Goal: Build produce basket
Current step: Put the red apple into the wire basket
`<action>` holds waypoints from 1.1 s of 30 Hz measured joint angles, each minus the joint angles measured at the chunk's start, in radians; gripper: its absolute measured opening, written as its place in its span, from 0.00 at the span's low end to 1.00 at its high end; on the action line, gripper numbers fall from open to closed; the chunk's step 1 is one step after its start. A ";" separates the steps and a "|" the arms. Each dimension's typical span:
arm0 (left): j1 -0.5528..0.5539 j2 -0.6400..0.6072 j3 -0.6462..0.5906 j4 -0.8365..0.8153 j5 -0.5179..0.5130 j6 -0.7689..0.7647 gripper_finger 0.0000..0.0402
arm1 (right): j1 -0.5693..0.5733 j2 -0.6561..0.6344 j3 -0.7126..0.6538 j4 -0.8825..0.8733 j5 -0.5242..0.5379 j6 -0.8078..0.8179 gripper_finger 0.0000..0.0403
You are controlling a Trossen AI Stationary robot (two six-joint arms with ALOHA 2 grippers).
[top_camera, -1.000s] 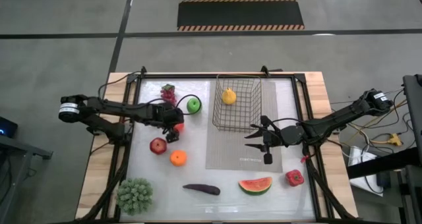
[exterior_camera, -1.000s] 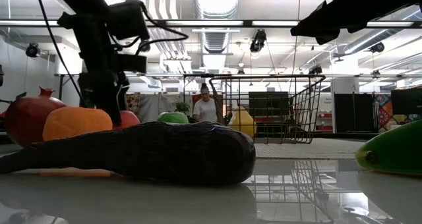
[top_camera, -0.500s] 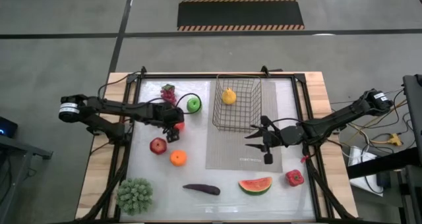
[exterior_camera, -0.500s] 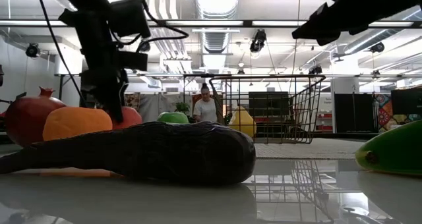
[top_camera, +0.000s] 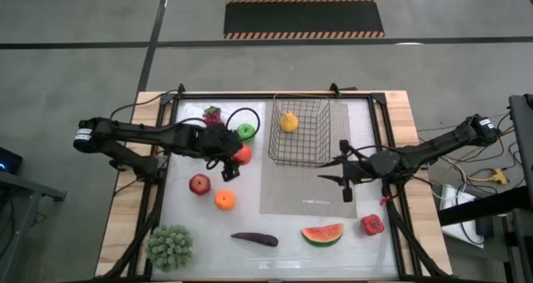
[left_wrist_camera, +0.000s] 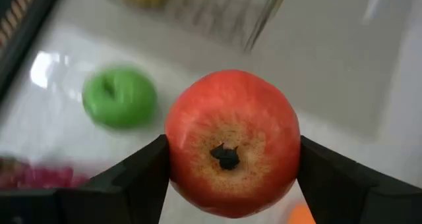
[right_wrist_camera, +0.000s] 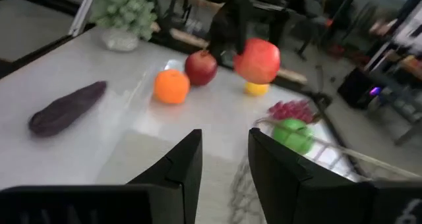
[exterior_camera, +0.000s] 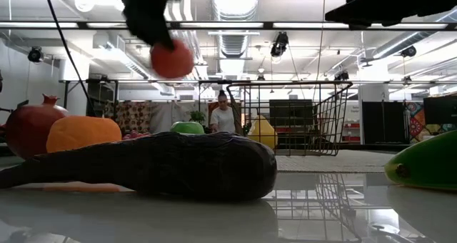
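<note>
High view: left gripper [top_camera: 236,160] clamped on a red apple [top_camera: 242,155], lifted just beside the green apple [top_camera: 244,132], left of the basket [top_camera: 300,132]. Yellow pear [top_camera: 288,121] already inside the basket. Right gripper [top_camera: 343,174] waiting over the grey mat [top_camera: 305,191] just in front of the basket, carrying nothing. Second red fruit [top_camera: 199,184], orange [top_camera: 225,200], eggplant [top_camera: 255,239], watermelon slice [top_camera: 322,234], red pepper [top_camera: 371,225] and grapes [top_camera: 212,114] lying loose on the counter [top_camera: 275,254].

Low view: red apple hanging clear above the counter, well off the surface; eggplant filling the foreground, basket behind it.

Left wrist view: jaws pressed against both sides of the apple, stem end facing the camera; green apple below, basket corner ahead.

Right wrist view: jaws parted and empty; apple seen in the air beyond the orange.

Step in hand, judging by this: carrying the apple toward the basket. Next move calls for travel rightward, enough height to clear the wire rim, then release beside the pear without knocking it.
</note>
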 joint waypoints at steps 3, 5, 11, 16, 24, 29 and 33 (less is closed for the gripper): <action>-0.022 0.000 0.048 0.079 -0.022 0.007 0.66 | -0.029 -0.060 -0.048 0.071 -0.011 -0.045 0.28; -0.026 0.000 0.070 0.140 -0.022 0.019 0.66 | -0.057 -0.101 -0.093 0.136 -0.039 -0.059 0.28; -0.025 0.011 0.090 0.355 -0.023 0.072 0.66 | -0.165 -0.204 -0.191 0.243 -0.105 -0.069 0.28; -0.025 0.074 0.139 0.479 -0.003 0.122 0.66 | -0.205 -0.291 -0.231 0.238 -0.112 -0.061 0.28; -0.022 0.268 0.387 0.414 0.058 0.179 0.67 | -0.203 -0.445 -0.241 0.160 -0.133 -0.059 0.28; -0.005 0.398 0.564 0.308 0.060 0.219 0.67 | -0.203 -0.533 -0.204 0.009 -0.132 -0.031 0.28; 0.027 0.497 0.695 0.221 0.060 0.265 0.67 | -0.203 -0.585 -0.159 -0.098 -0.131 0.001 0.28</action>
